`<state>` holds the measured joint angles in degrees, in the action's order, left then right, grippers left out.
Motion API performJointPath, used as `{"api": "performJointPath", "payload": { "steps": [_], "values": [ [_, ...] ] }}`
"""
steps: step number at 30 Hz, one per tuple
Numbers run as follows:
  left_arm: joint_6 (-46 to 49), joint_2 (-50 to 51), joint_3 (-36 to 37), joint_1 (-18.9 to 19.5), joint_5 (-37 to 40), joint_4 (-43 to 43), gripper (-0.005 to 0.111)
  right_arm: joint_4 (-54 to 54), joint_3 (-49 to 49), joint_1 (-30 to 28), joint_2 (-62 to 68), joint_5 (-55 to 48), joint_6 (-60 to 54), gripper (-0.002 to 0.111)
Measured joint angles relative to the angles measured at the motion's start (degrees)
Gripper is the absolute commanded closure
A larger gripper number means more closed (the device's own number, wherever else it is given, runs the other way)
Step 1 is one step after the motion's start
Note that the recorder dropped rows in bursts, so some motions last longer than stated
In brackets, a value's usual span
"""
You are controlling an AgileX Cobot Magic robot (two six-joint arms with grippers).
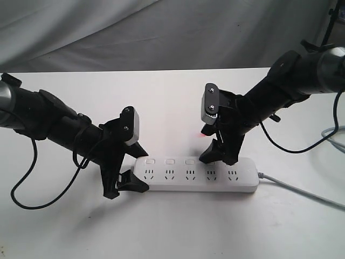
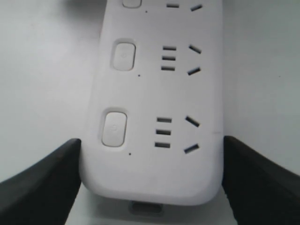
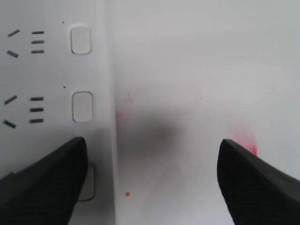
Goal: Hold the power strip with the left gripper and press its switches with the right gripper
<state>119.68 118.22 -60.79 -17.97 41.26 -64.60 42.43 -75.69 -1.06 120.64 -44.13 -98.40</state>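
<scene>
The white power strip (image 1: 197, 175) lies flat on the white table, its grey cord (image 1: 302, 191) running off to the right. My left gripper (image 1: 139, 170) is shut on the strip's left end, with one finger against each long side (image 2: 151, 154). The switches (image 1: 170, 161) run in a row along the strip's far edge. My right gripper (image 1: 218, 156) stands open over the right half of the strip. One of its fingers (image 3: 51, 183) partly covers a switch (image 3: 90, 183), and the other finger (image 3: 253, 183) hangs over bare table. Two more switches (image 3: 82, 106) show beyond the covered one.
A faint red glow marks the table (image 1: 200, 136) behind the strip, next to the right gripper. A black cable (image 1: 32, 178) loops on the table under the left arm. Grey cloth (image 1: 161, 32) hangs behind the table's far edge.
</scene>
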Motion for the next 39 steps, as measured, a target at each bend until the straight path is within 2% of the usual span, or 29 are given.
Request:
{"api": "performJointPath", "payload": {
  "steps": [10, 30, 39],
  "values": [
    [0.0, 0.0, 0.0, 0.0, 0.0, 0.0, 0.107, -4.6, -0.1, 0.0, -0.5, -0.1, 2.2, 0.037],
    [0.0, 0.0, 0.0, 0.0, 0.0, 0.0, 0.107, 4.4, 0.2, -0.1, -5.8, -2.4, -3.1, 0.037],
    [0.0, 0.0, 0.0, 0.0, 0.0, 0.0, 0.107, 5.1, 0.2, -0.1, -6.2, -3.0, -3.2, 0.037]
  ]
}}
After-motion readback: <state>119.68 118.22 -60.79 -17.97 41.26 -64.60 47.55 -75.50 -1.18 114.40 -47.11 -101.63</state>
